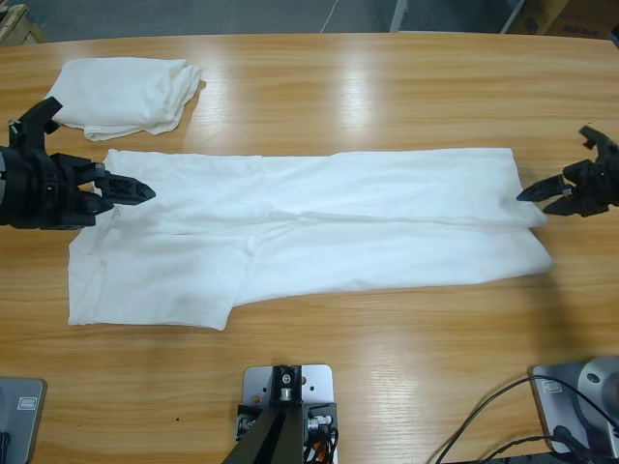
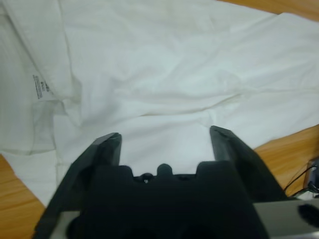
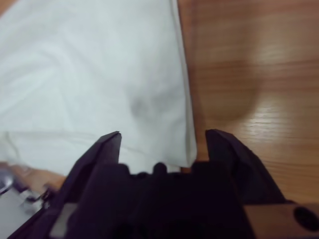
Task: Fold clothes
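A large white T-shirt [image 1: 309, 227] lies flat along the middle of the table, folded lengthwise into a long band. My left gripper [image 1: 135, 189] sits at its left end, jaws open well above the cloth. In the left wrist view the gripper [image 2: 165, 137] looks down on the shirt [image 2: 174, 74], whose neck label [image 2: 42, 87] shows at the left. My right gripper [image 1: 534, 196] is at the shirt's right end, open. In the right wrist view the shirt's edge [image 3: 185, 114] runs between the open jaws of the gripper [image 3: 164, 134]. Neither gripper holds anything.
A second white T-shirt [image 1: 126, 95], folded into a small bundle, lies at the back left of the wooden table [image 1: 387, 97]. Black cables [image 1: 493, 425] trail at the front right edge.
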